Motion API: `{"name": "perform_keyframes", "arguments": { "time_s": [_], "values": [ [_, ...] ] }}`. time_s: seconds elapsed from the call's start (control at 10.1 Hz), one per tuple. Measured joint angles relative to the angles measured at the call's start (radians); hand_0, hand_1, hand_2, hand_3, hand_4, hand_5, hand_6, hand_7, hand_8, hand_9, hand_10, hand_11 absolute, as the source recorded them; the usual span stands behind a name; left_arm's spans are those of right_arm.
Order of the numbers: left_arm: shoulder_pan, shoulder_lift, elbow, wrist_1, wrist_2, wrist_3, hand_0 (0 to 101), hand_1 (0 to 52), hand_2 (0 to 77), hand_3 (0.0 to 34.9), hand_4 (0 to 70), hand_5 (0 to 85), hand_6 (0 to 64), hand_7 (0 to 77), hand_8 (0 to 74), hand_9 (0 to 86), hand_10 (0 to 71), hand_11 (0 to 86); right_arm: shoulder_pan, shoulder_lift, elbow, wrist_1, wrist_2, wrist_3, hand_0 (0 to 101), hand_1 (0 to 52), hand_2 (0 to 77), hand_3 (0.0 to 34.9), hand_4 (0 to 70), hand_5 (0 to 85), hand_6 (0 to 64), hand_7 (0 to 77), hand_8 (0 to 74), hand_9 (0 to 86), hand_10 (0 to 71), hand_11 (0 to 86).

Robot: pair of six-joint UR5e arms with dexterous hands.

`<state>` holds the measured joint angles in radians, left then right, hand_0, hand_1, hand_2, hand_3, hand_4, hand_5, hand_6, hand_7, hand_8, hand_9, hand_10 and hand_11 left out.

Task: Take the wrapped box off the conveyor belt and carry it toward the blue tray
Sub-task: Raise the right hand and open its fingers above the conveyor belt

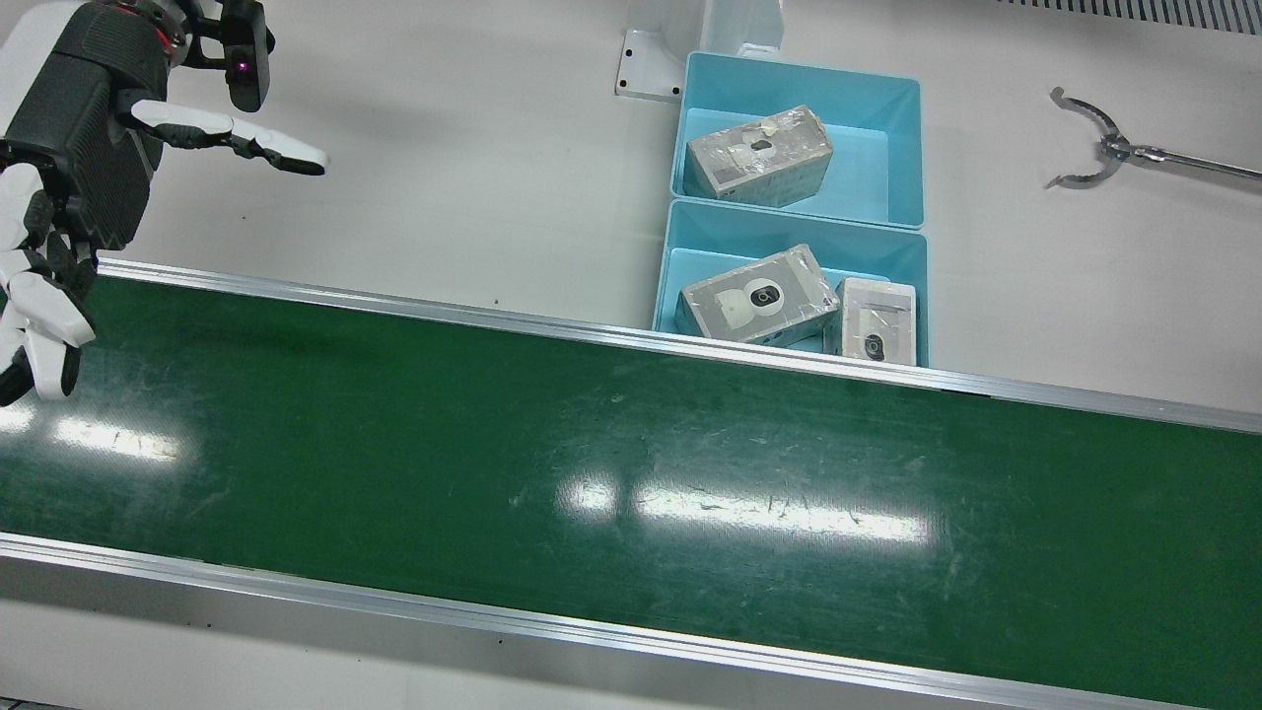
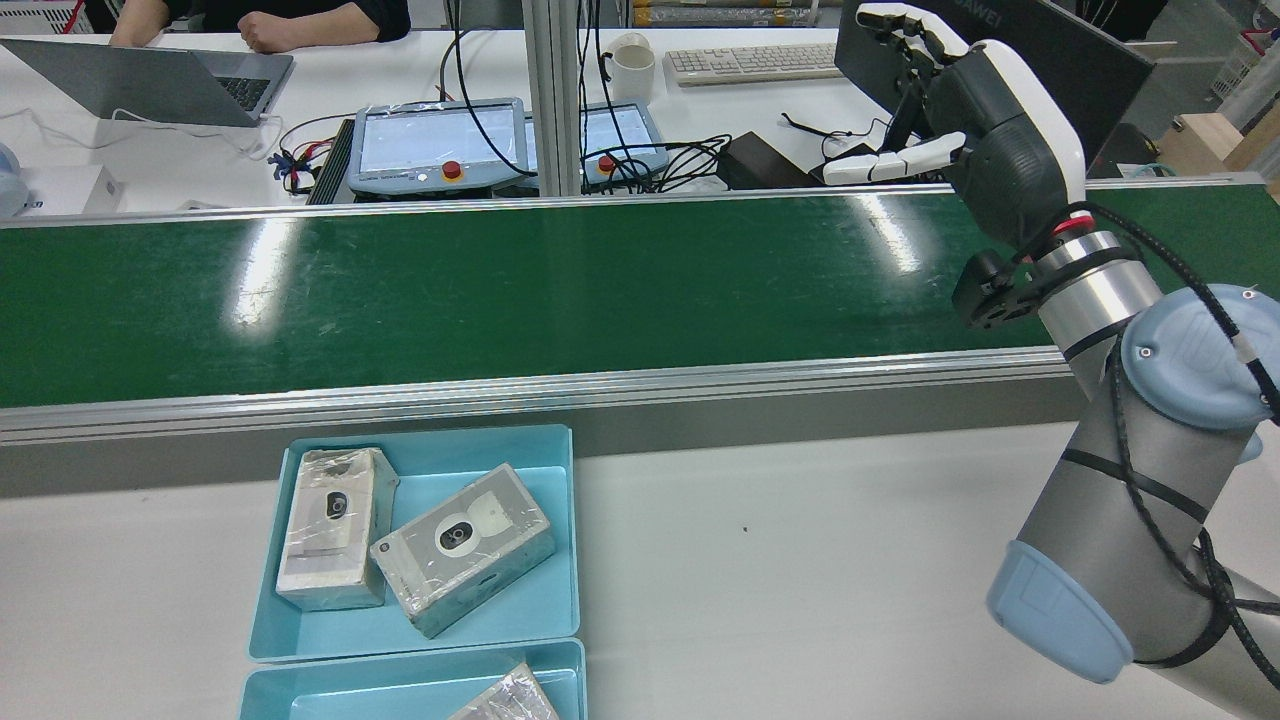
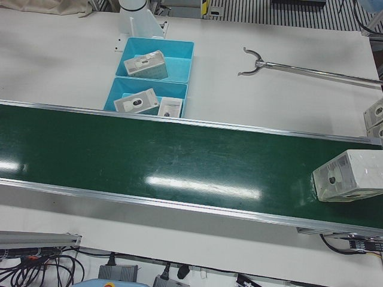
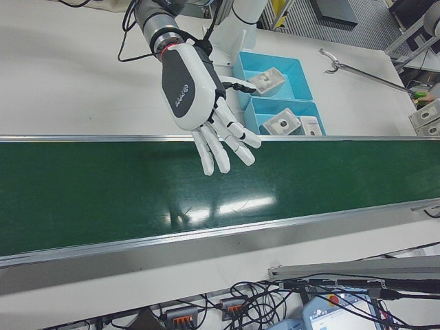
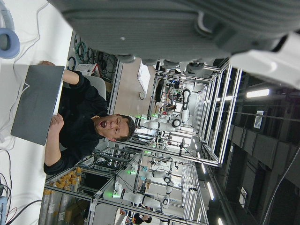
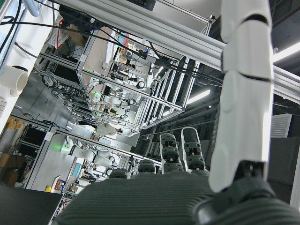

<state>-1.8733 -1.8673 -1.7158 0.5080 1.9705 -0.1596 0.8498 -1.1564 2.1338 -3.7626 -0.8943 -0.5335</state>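
Note:
A wrapped box (image 3: 350, 175) lies on the green conveyor belt (image 3: 179, 161) at its far right end in the left-front view; the front and rear views do not show it. My right hand (image 4: 199, 96) hovers open and empty over the other end of the belt, fingers (image 4: 223, 148) spread; it also shows in the front view (image 1: 74, 168) and the rear view (image 2: 985, 125). Two blue trays (image 1: 877, 158) (image 1: 868, 251) stand beside the belt and hold three wrapped boxes (image 1: 759, 156). Of my left hand only a dark part (image 5: 154, 28) shows; its fingers are hidden.
A metal claw tool (image 1: 1094, 148) on a long rod lies on the white table beyond the trays. More wrapped boxes (image 3: 375, 113) sit at the left-front view's right edge. People, a laptop (image 2: 140, 85) and control pendants are behind the belt.

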Motion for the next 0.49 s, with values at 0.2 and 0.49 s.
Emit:
{"name": "perform_keyframes", "arguments": {
  "time_s": [0.2,0.49],
  "values": [
    [0.000,0.000,0.000,0.000,0.000,0.000,0,0.0,0.5,0.0,0.0,1.1,0.0,0.0,0.5,0.5,0.5,0.5,0.001,-0.007,0.004,-0.001,0.006,0.000,48,15.8,12.5,4.3,2.7,26.2,3.3,4.9,2.7,1.6,0.0,1.1],
    [0.000,0.000,0.000,0.000,0.000,0.000,0,0.0,0.5,0.0,0.0,0.5,0.0,0.0,0.5,0.0,0.5,0.5,-0.003,-0.008,-0.004,0.007,0.008,0.001,48,15.8,12.5,2.6,2.7,26.2,3.3,4.9,1.1,1.6,0.0,1.1]
  ]
}}
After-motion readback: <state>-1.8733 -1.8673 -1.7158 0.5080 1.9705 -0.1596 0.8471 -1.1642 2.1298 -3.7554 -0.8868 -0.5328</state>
